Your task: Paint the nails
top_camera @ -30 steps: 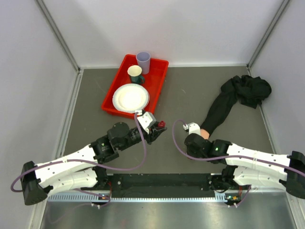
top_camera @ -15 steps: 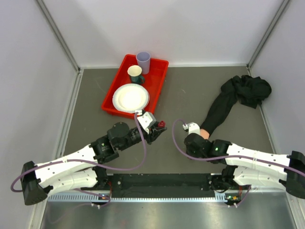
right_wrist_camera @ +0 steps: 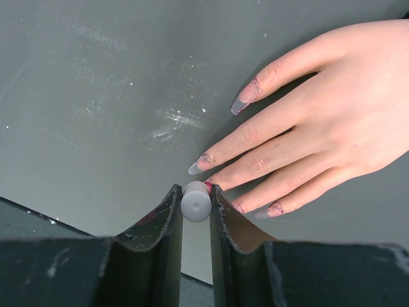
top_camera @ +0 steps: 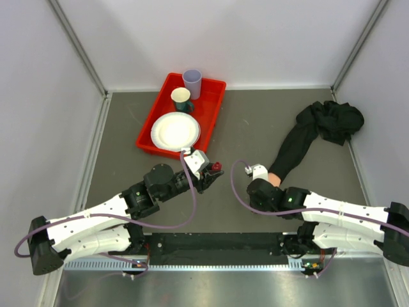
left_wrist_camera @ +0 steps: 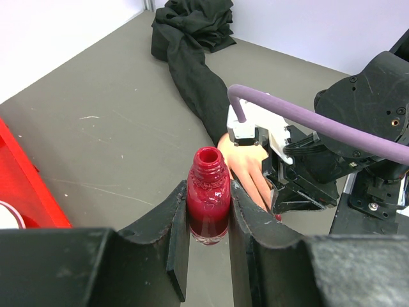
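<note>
We see the left gripper clamped on a small upright glass bottle of dark red polish, its neck uncapped, held well above and to the left of the skin-coloured mannequin hand lying on the grey tabletop. The right gripper is closed on a small round grey-white cap (whatever hangs beneath it is hidden from us) at the fingertips. The long oval nails, pale and translucent with red smears, point toward the arms' side, and the black fabric sleeve trails toward the far right corner.
</note>
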Controlling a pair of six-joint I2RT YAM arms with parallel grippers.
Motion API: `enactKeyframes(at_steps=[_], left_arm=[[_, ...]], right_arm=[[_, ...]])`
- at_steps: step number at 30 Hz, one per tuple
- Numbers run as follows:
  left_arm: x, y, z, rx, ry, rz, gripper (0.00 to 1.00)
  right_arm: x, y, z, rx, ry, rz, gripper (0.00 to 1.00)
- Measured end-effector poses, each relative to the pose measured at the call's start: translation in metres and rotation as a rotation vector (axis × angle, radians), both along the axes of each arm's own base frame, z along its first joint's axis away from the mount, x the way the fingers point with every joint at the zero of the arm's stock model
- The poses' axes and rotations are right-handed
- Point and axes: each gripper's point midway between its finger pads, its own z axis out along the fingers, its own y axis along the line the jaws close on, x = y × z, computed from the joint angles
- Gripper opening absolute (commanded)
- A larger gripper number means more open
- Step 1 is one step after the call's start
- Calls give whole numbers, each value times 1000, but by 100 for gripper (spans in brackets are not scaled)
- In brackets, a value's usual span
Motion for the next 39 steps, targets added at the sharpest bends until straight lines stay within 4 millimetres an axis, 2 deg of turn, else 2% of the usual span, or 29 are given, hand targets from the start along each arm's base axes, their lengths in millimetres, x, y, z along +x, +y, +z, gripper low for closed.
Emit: enactKeyframes(at_steps=[15,23,39], left_arm=[[0,0,0,0,0,0,0],[0,0,0,0,0,0,0],[0,0,0,0,0,0,0]], right_arm=[[0,0,0,2,0,-2,0],[2,1,9,42,-20,-19,0],[-2,-4,4,22,3,-42,0]])
